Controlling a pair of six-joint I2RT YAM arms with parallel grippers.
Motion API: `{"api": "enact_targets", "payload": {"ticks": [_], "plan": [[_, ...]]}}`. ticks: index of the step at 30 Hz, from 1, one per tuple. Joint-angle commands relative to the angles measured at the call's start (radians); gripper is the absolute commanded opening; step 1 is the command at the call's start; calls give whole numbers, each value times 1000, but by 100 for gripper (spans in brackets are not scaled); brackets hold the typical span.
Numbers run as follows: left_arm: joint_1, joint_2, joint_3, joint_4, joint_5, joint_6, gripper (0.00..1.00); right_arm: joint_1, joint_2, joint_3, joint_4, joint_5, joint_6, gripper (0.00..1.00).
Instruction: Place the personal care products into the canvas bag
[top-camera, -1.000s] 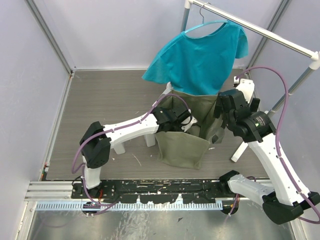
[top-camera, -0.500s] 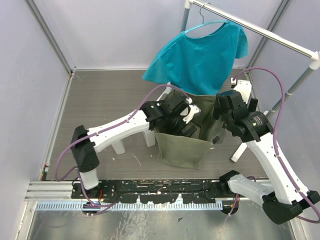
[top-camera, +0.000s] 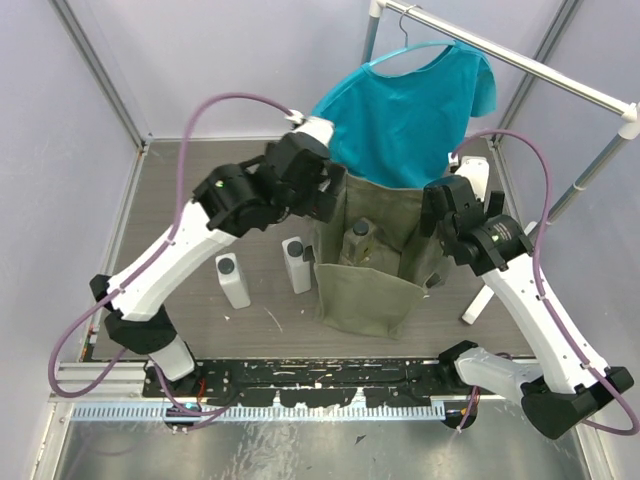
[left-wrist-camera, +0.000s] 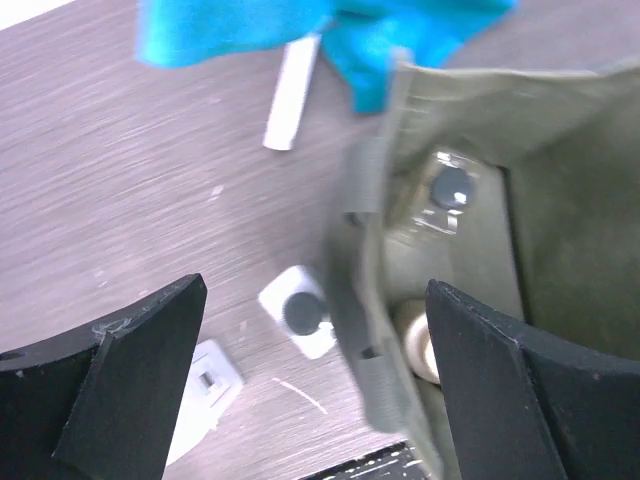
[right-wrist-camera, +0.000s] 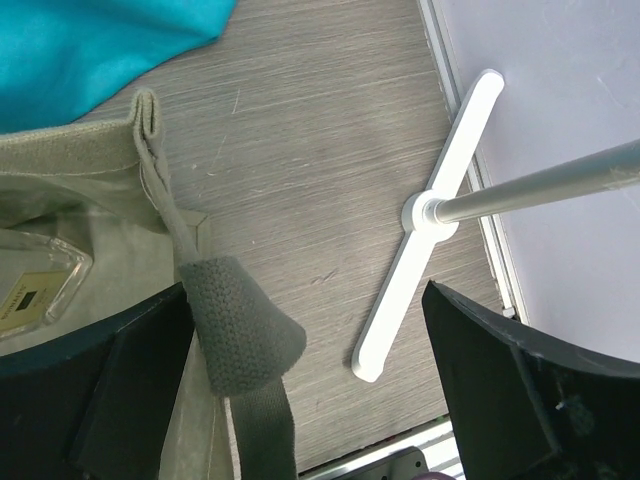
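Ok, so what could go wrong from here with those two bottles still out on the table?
1. One white bottle stands close beside the canvas bag, so the open left gripper might snag the fabric reaching for it, or knock over the other white bottle nearby.
2. The bag's handle lies between the open right gripper's fingers; moving that arm could drag the soft bag.

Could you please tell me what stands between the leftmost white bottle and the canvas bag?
The second white bottle stands between the leftmost white bottle and the canvas bag, nearer the bag, in the top view.
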Motion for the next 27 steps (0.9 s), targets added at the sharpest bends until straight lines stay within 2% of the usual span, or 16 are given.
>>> {"api": "enact_targets", "payload": {"ticks": [1, 4, 7, 11, 17, 27], "plan": [[23, -59, 61, -252, -306, -150, 98, -4, 18, 2, 70, -1, -31, 100], [79, -126, 27, -316, -331, -253, 98, -5, 37, 6, 78, -12, -45, 100], [200, -186, -36, -405, -229, -389, 98, -4, 51, 11, 84, -15, -57, 100], [304, -268, -222, -437, -153, -478, 98, -4, 63, 17, 104, -31, -70, 100], [403, -350, -516, -321, -29, -559, 98, -4, 80, 30, 113, -52, -75, 100], [484, -356, -765, -128, 124, -541, 98, -6, 65, 23, 108, -44, -77, 100]]}}
